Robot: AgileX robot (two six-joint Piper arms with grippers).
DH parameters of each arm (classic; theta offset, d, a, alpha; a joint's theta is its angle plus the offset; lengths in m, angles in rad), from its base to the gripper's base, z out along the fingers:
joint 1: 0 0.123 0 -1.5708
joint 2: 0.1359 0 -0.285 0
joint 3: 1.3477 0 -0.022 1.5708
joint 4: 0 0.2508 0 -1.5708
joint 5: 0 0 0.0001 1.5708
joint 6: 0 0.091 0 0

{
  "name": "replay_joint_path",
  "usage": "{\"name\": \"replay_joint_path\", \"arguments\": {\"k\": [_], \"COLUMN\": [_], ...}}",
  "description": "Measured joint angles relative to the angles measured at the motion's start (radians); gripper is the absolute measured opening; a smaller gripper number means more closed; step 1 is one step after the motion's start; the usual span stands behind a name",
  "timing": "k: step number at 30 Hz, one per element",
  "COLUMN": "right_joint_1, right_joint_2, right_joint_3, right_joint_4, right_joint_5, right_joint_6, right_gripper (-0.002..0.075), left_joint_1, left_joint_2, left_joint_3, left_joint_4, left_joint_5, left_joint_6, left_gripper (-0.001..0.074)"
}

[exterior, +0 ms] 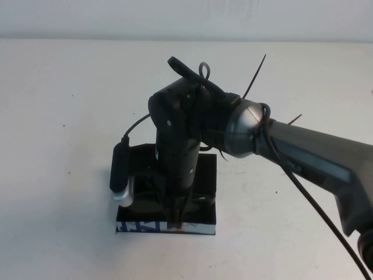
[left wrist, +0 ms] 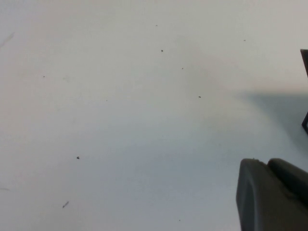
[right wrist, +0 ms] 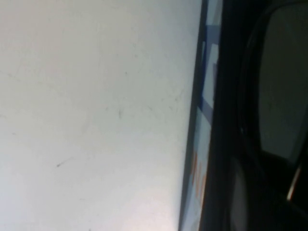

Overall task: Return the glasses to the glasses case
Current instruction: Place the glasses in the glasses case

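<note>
White table (exterior: 70, 116), glasses case (exterior: 204, 175) under right end effector (exterior: 178, 219), fingers closed or nearly so, grip on the glasses unclear; left end effector (left wrist: 272, 195) shut over bare table.

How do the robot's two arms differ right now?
The right gripper reaches down into the open glasses case, fingers closed or nearly so, though whether they grip the glasses is unclear; the left gripper is off to the side over bare table. The right arm fills the overhead view; the left is absent there.

one glasses case (exterior: 205, 192), one pair of glasses (right wrist: 269, 91), one table (exterior: 70, 116).
</note>
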Motion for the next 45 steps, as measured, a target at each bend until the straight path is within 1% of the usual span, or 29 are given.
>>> {"name": "replay_joint_path", "arguments": {"k": [45], "right_joint_1": [-0.007], "right_joint_2": [0.034], "right_joint_3": [-0.006], "right_joint_4": [0.028], "right_joint_5": [0.0], "right_joint_6": [0.002], "right_gripper": [0.0067], "left_joint_1": [0.0], "left_joint_2": [0.0], "left_joint_3": [0.0], "left_joint_4": [0.0], "left_joint_5": [0.0], "left_joint_6": [0.0], "left_gripper": [0.0]}}
